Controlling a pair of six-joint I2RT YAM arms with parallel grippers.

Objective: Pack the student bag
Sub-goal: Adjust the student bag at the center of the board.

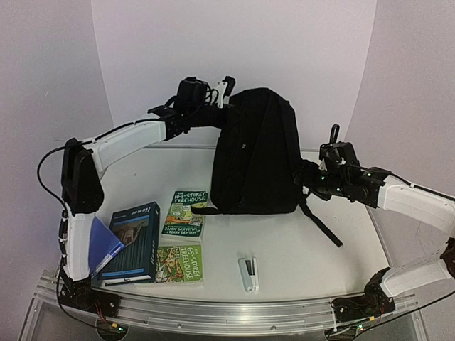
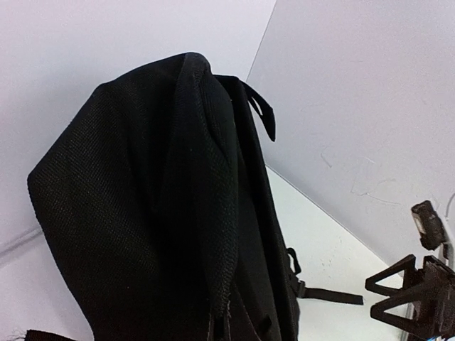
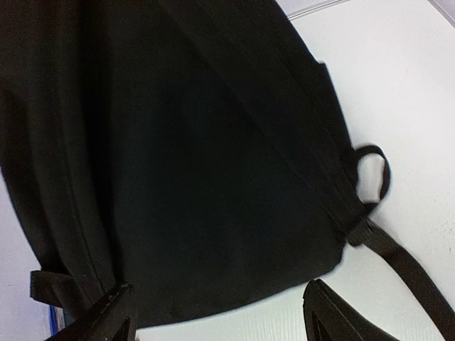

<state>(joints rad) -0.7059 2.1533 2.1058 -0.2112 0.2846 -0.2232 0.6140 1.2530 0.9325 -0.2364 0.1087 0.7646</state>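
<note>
The student bag [image 1: 256,153], a large black backpack, stands upright at the back middle of the table. My left gripper [image 1: 225,96] is at its top left corner, shut on the bag's top fabric. In the left wrist view the bag [image 2: 142,199] fills much of the picture and hides the fingers; a fold of fabric runs down between them. My right gripper [image 1: 307,182] is at the bag's lower right side, open. In the right wrist view its fingers [image 3: 114,316] straddle the bag's bottom edge [image 3: 213,213] without closing on it.
A dark blue book [image 1: 131,241], two green Treehouse books [image 1: 183,213] [image 1: 179,263] and a blue sheet [image 1: 105,245] lie front left. A white stapler [image 1: 248,273] lies front centre. A black strap [image 1: 320,220] trails from the bag toward the right arm.
</note>
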